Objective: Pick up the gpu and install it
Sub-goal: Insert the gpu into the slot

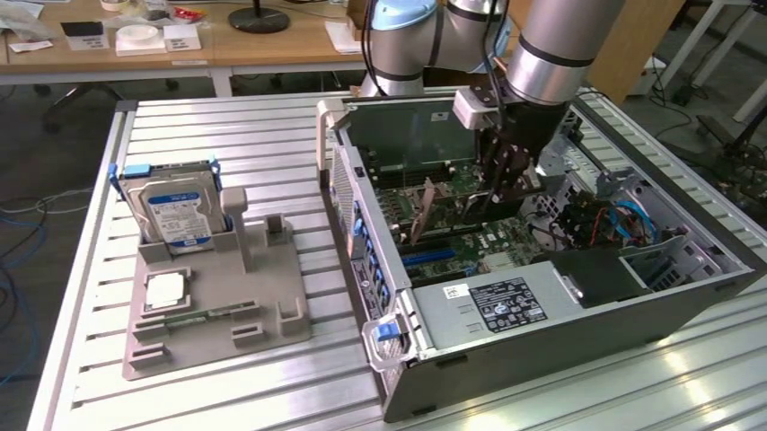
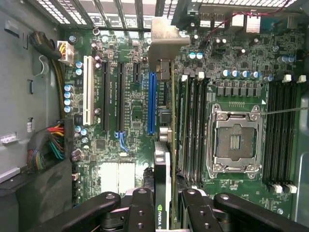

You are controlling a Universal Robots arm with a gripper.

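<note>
The gpu (image 2: 165, 145) shows edge-on in the wrist view as a thin green card. Its silver end bracket (image 2: 165, 41) points toward the case's vented rear wall. My gripper (image 2: 167, 202) is shut on the card, one black finger (image 2: 142, 205) on each face. The card hangs above the motherboard, just beside the long blue slot (image 2: 151, 104) and roughly parallel to it. I cannot tell whether its edge touches the board. In the exterior view my gripper (image 1: 501, 193) reaches down into the open computer case (image 1: 671, 310), and the gpu (image 1: 422, 214) slants below it.
Memory slots (image 2: 193, 130) and the bare processor socket (image 2: 234, 142) lie close beside the card. Cable bundles (image 2: 48, 145) and the power supply (image 1: 504, 305) crowd the case. On the exterior view's left, a grey fixture (image 1: 228, 305) holds a hard drive (image 1: 178, 214) and a memory stick (image 1: 192, 315).
</note>
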